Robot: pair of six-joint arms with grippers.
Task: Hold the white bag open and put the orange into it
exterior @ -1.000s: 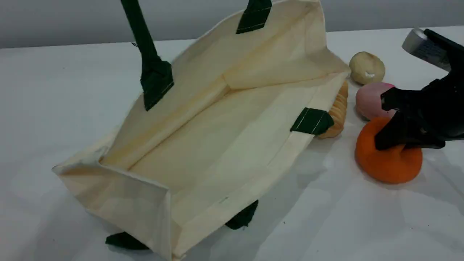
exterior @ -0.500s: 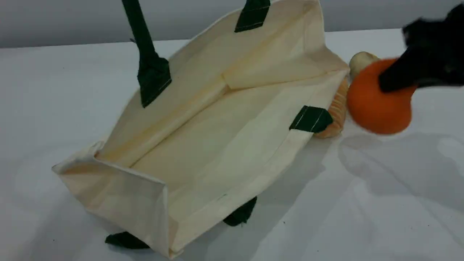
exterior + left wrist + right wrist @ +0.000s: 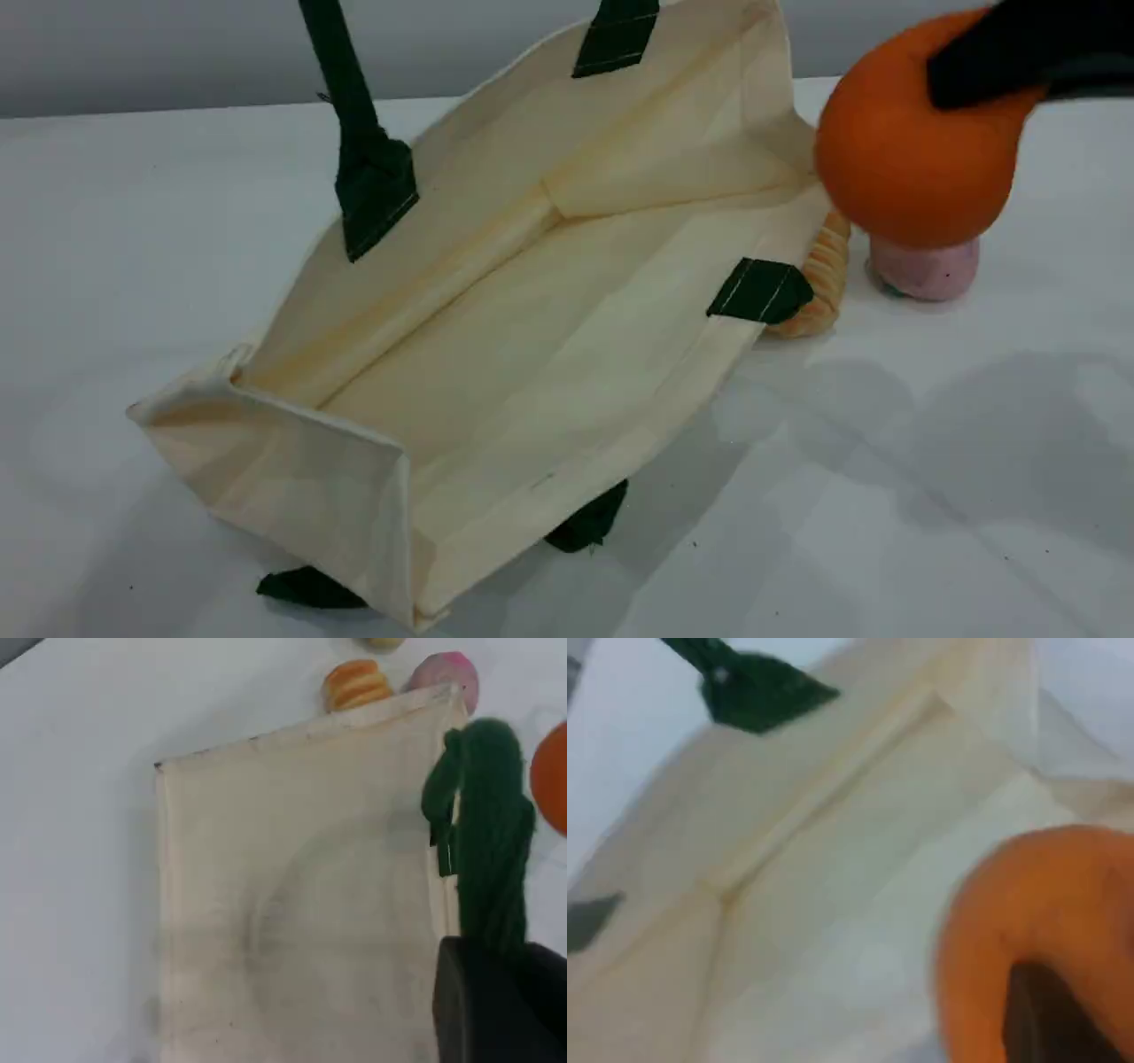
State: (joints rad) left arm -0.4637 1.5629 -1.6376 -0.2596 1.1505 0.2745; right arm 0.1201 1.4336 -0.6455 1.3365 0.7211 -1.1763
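Note:
The white bag (image 3: 532, 337) lies tilted on the table with its mouth wide open toward the camera. One dark green handle (image 3: 354, 115) is pulled taut upward out of the top edge. In the left wrist view that handle (image 3: 485, 850) runs into my left gripper (image 3: 498, 979), which is shut on it above the bag (image 3: 301, 904). The orange (image 3: 908, 151) hangs in the air just right of the bag's far right corner, with my right gripper (image 3: 983, 75) shut on its top. The right wrist view shows the orange (image 3: 1010, 930) close under the fingertip (image 3: 1050, 1019), with the bag's inside (image 3: 833, 850) beyond.
A ridged golden bread loaf (image 3: 819, 283) leans against the bag's right rim. A pink round fruit (image 3: 926, 266) sits on the table right below the raised orange. The bag's second handle (image 3: 310, 587) lies under its near edge.
My right gripper has lifted the orange off the table, carrying it up and slightly left toward the bag. The pink fruit is uncovered. The bag and its held handle have barely moved.

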